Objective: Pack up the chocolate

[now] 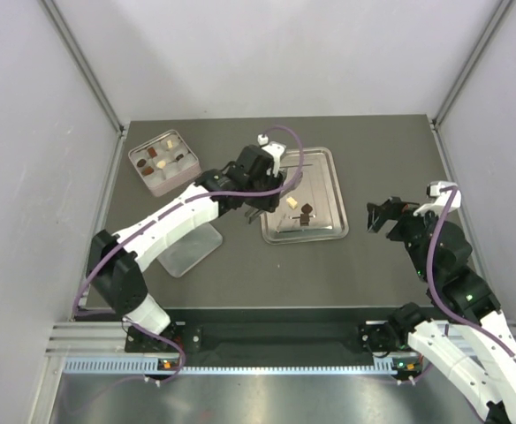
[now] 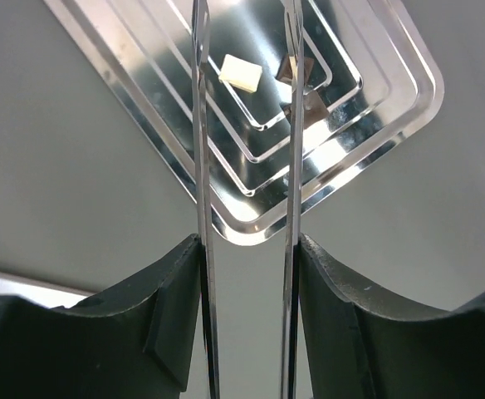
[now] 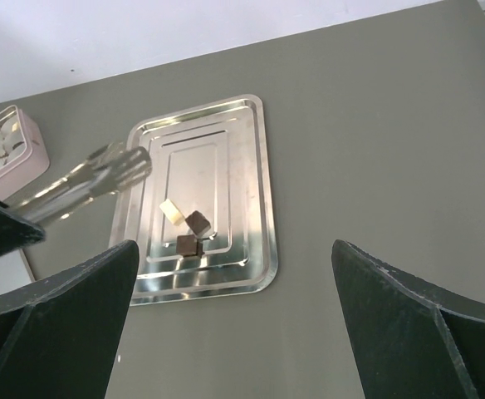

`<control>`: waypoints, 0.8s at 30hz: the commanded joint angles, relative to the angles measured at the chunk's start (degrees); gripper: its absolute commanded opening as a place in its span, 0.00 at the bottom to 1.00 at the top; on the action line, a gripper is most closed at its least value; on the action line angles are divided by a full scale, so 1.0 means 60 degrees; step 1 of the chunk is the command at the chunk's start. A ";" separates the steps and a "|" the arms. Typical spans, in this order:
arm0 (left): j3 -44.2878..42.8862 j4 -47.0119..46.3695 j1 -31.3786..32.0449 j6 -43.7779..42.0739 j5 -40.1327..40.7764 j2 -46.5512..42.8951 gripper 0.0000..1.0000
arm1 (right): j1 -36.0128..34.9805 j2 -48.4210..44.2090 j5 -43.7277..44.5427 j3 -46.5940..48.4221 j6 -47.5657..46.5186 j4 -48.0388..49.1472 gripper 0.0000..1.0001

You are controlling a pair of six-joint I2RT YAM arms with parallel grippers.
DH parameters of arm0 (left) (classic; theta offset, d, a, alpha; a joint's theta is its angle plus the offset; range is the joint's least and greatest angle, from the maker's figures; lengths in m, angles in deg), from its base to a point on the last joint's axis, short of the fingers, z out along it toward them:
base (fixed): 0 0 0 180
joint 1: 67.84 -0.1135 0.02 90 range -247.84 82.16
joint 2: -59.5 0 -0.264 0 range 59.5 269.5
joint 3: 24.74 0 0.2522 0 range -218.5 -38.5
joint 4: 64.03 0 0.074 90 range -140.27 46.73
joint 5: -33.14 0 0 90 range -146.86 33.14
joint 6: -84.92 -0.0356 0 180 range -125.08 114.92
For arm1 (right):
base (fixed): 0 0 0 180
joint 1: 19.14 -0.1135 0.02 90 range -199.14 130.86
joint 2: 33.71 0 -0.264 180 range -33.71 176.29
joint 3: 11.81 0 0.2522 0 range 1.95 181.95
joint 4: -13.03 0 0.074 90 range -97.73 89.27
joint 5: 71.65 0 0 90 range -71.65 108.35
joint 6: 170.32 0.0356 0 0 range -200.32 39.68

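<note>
the left gripper (image 2: 247, 266) has its black fingers (image 2: 155, 307) pressed onto the two arms of the metal tongs (image 2: 200, 150), one finger on each outer side, so the jaws are partly closed around the tool. the two thin blades run parallel with a clear gap between them. their tips leave the top of the left wrist view. in the right wrist view the tips hang over the left part of the steel tray (image 1: 336, 190), and i cannot tell whether they touch it

the chocolate (image 3: 186, 244) still on the tray lies near the middle: a cream piece (image 2: 241, 73) and, just beside it, two dark brown pieces (image 2: 301, 71) that sit close together. in the left wrist view the cream piece shows between the blades and the brown ones lie along the right-hand blade, partly hidden by it

more small pieces, brown and cream, sit in the compartments of the pink tin (image 1: 163, 161), which stands open on the far left of the table (image 1: 373, 141), well apart from the tray. a pale flat sheet (image 1: 190, 250) lies on the table under the left arm, nearer the bases

the right gripper (image 1: 380, 216) hangs to the right of the tray with its fingers spread wide and nothing between them, its camera looking across at the tray and tongs
</note>
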 commanded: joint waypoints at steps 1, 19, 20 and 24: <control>0.0266 -0.1057 0.0152 -0.0552 0.0252 0.0159 0.52 | 0.0017 -0.0216 0.0040 0.0106 0.0016 0.0008 1.00; 0.0457 -0.1483 0.0167 -0.1212 -0.0188 0.1682 0.56 | 0.0017 -0.0202 0.0333 0.0062 -0.0189 -0.0022 1.00; 0.0457 -0.1483 0.0167 -0.1183 -0.0203 0.1726 0.56 | 0.0017 -0.0202 0.0362 0.0048 -0.0204 -0.0007 1.00; 0.0530 -0.1483 0.0153 -0.1197 -0.0086 0.1887 0.56 | 0.0017 -0.0231 0.0377 0.0048 -0.0233 -0.0022 1.00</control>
